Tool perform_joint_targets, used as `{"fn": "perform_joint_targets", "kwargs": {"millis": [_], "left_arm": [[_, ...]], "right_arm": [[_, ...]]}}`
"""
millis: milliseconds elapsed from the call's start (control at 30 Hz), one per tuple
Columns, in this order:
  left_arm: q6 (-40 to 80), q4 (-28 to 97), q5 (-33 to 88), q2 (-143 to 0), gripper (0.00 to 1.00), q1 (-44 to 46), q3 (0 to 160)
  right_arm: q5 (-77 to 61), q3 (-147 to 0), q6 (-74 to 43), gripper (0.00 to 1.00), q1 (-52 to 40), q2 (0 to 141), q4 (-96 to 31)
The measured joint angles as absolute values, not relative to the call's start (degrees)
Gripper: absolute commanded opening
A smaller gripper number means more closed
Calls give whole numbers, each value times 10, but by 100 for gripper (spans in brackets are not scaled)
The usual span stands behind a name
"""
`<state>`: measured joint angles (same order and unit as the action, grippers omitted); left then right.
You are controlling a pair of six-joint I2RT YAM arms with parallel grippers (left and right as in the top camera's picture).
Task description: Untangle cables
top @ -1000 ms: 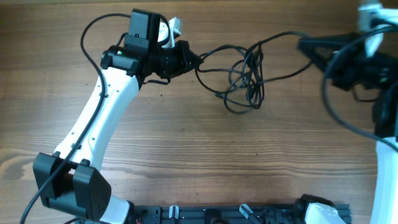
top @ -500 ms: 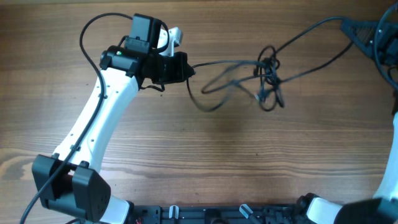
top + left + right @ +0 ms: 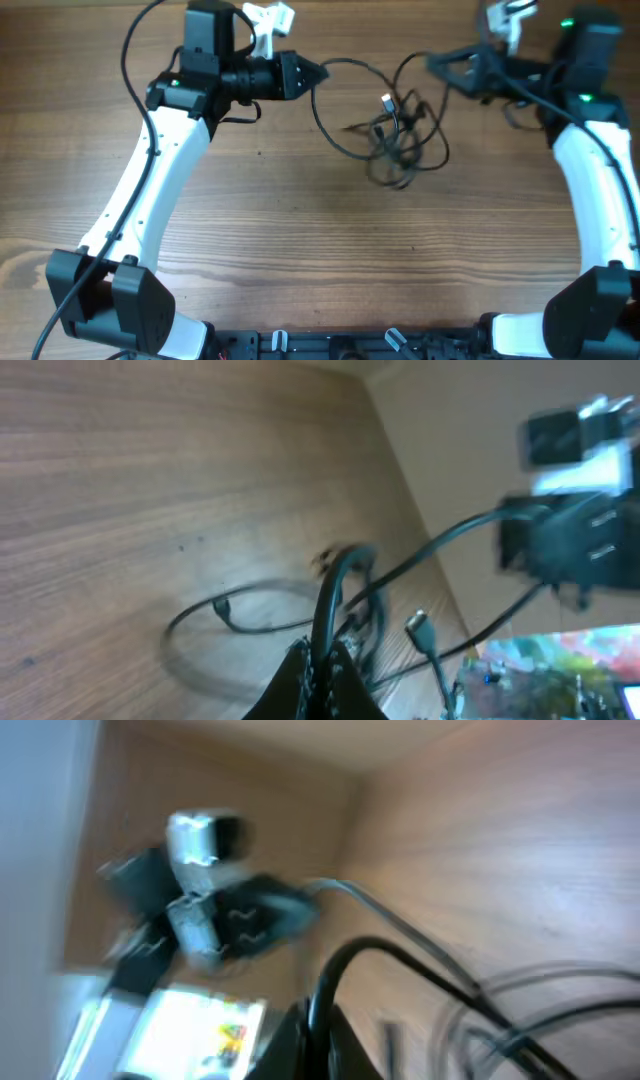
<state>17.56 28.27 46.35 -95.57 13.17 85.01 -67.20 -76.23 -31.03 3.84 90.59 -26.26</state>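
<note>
Overhead view gives the layout: knotted bundle of thin black cables (image 3: 395, 140) hanging above the brown wood-grain table (image 3: 300, 240) toward its far edge, between the two arms. One wide loop curves out to the left gripper (image 3: 312, 75), and other strands run up toward the right gripper (image 3: 440, 64). Small silvery plug end (image 3: 386, 101) stands out at the top of the knot. From above the right gripper is smeared by motion, so its hold cannot be read there. Wrist views fill that gap. Left wrist shows the left jaws clenched at the bottom edge of the picture, one black strand pinched at the tips and arching up and away toward the tangle, with a plug end near it. Right wrist, heavily blurred, shows the right jaws likewise pressed together on a single black strand rising from the tips. Each wrist view also catches the opposite arm across the table, smeared. Writing: a multicoloured patch (image 3: 560, 670) past the table edge in the left wrist view and a pale panel (image 3: 200, 1030) with coloured marks in the right wrist view are both too blurred to read. Green indicator lights (image 3: 583, 97) glow on the right arm, seen only from overhead
</note>
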Motion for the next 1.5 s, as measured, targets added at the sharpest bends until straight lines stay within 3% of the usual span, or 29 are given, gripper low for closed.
{"fn": "perform_joint_targets", "kwargs": {"millis": [167,267,367,467,500,600,667,833,1067,1267,1400,1500], "left_arm": [[209,324,423,-934,6,140,850],[222,411,351,-919,13,140,851],[228,451,295,-919,15,140,851],[230,467,237,-919,24,140,851],[231,468,225,-919,32,140,851],[230,468,206,-918,40,140,851],[223,470,201,-915,41,140,851],[200,475,200,-912,39,189,851],[205,376,199,-998,42,263,851],[201,325,193,-1082,64,267,851],[164,308,191,-1108,65,267,851],[154,286,180,-1135,72,267,851]], "right_arm": [[-458,-762,-240,5,-29,909,-328],[-367,-762,-224,8,-42,909,-375],[-314,-762,-216,13,-44,909,-415],[-271,-762,-213,18,-44,909,-443],[-256,-762,-212,28,-44,909,-457],[-238,-762,-201,62,-44,909,-479],[-236,-762,-189,67,-44,909,-493],[-240,-768,-153,70,-42,909,-529],[-239,-834,-145,84,52,892,-574],[-240,-834,-137,88,71,890,-586],[-239,-834,-121,88,71,890,-611],[-239,-834,-117,88,71,890,-613]]}}
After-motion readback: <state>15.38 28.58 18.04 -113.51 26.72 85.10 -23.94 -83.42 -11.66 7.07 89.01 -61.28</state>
